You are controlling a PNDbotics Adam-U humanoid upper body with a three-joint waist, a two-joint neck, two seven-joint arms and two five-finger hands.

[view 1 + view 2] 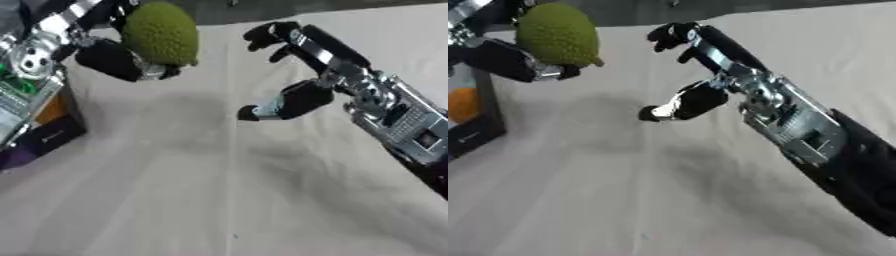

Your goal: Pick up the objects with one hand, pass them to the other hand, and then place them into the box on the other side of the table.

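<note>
- Table (219, 200): pale cloth cover, wrinkled, spanning nearly the whole view.
- Right arm: enters from the lower right, silver and black, reaching up toward the middle of the table.
- Right hand (710, 75): fingers spread and relaxed, thumb (677, 106) apart below them, holding nothing; palm turned toward the fruit, with a clear gap between.
- Box (35, 120): dark-walled, at the left edge; something orange shows inside.
- Left hand (118, 60): black fingers curled round the lower part of the fruit, held raised above the table near the upper left.
- Green bumpy fruit (160, 32): oval, knobbly skin; its upper half stands bare above the left fingers, facing the right hand, well apart from it.
- Step in hand, as judged: carrying the fruit to the box with the left hand. It would go best if the left hand keeps hold of the fruit until it is over the box.
</note>
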